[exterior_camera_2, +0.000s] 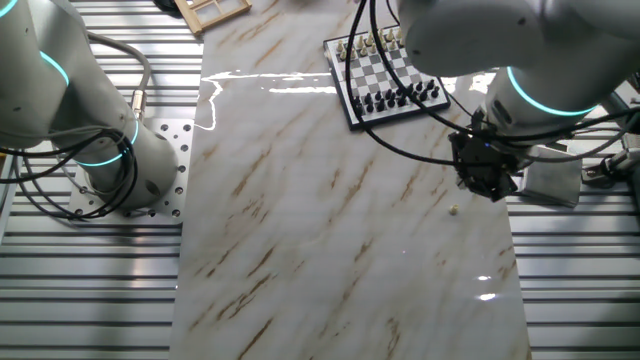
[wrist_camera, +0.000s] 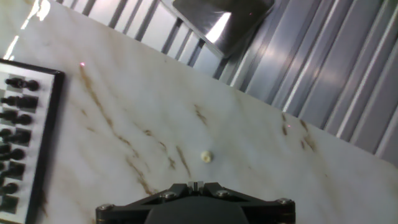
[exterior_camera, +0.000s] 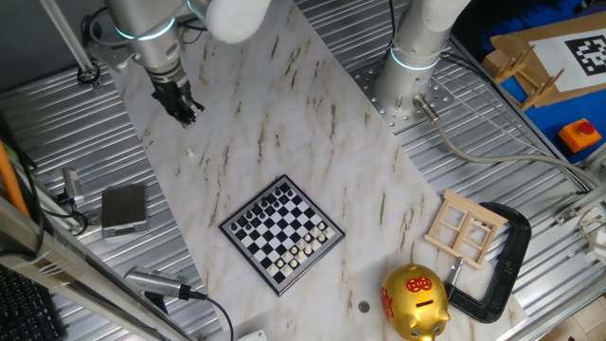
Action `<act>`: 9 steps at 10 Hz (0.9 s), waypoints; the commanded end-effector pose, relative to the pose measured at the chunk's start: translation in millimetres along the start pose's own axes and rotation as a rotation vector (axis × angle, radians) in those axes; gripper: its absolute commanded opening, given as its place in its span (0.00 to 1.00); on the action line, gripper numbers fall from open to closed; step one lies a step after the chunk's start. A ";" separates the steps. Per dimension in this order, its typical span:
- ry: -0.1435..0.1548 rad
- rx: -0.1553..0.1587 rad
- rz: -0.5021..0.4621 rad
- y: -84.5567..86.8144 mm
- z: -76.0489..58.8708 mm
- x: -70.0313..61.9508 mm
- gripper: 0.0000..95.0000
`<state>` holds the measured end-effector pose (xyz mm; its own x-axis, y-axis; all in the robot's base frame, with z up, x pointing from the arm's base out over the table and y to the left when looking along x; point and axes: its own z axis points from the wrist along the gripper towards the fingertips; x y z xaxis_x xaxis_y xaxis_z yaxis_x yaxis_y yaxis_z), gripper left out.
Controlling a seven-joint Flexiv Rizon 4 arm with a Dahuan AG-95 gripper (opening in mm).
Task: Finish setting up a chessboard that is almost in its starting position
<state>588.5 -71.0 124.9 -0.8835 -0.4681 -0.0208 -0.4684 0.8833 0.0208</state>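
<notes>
The chessboard (exterior_camera: 281, 233) is small, black-and-white checkered with a dark frame, and lies on the marble tabletop with rows of dark and pale pieces; it also shows in the other fixed view (exterior_camera_2: 385, 76) and at the left edge of the hand view (wrist_camera: 25, 137). A tiny pale piece (wrist_camera: 206, 157) lies alone on the marble, away from the board (exterior_camera: 190, 151) (exterior_camera_2: 454, 210). My gripper (exterior_camera: 187, 116) hangs above the table close to this piece, apart from it, with its jaws shut and nothing between them; it shows in the hand view (wrist_camera: 197, 184) and the other fixed view (exterior_camera_2: 492, 190).
A grey metal box (exterior_camera: 124, 206) sits on the ribbed metal surface beside the marble. A pale wooden window-like frame (exterior_camera: 464, 227), a black clamp (exterior_camera: 502, 270) and a gold piggy bank (exterior_camera: 415, 301) are near the board. A second arm's base (exterior_camera: 414, 80) stands at the marble's edge.
</notes>
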 end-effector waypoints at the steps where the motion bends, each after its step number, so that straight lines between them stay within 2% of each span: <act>1: 0.008 0.000 -0.008 -4.4 12.8 -1.3 0.00; 3: 0.000 -0.013 -0.021 -13.9 29.1 -1.9 0.40; 4: -0.007 -0.027 -0.023 -15.8 33.3 -2.6 0.40; 5: -0.008 -0.033 -0.030 -17.6 37.3 -3.4 0.60; 7: -0.001 -0.029 -0.048 -19.0 44.3 -5.4 0.60; 9: -0.002 -0.028 -0.064 -22.2 56.9 -8.0 0.60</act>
<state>607.7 -85.4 63.8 -0.8496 -0.5268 -0.0257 -0.5274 0.8483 0.0476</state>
